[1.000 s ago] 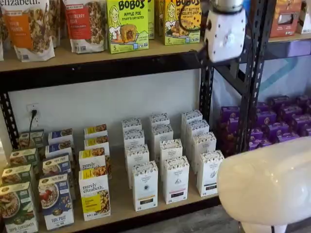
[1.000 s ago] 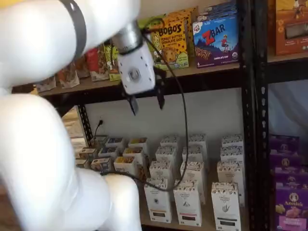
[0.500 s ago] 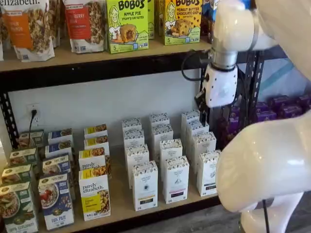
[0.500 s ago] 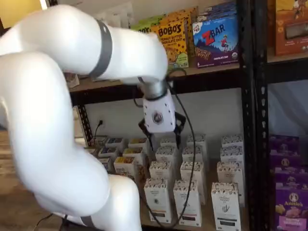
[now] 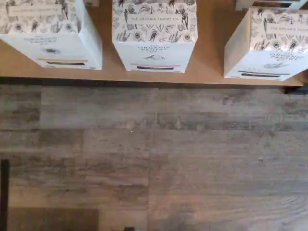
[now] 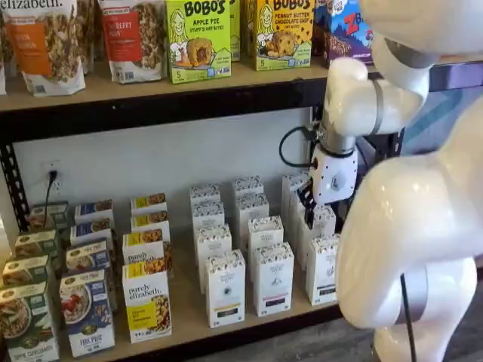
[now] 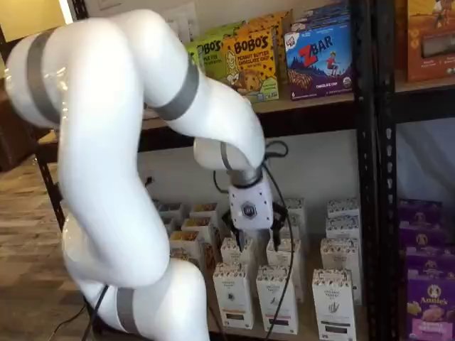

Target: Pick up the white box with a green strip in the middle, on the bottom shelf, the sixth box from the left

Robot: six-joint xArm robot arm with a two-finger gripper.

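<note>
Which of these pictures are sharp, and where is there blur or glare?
Wrist view: sharp, even light, print on the white box readable. Both shelf views: soft, the arm is a bright, washed-out mass hiding part of the bottom shelf; one has a warm glow in a corner.
</note>
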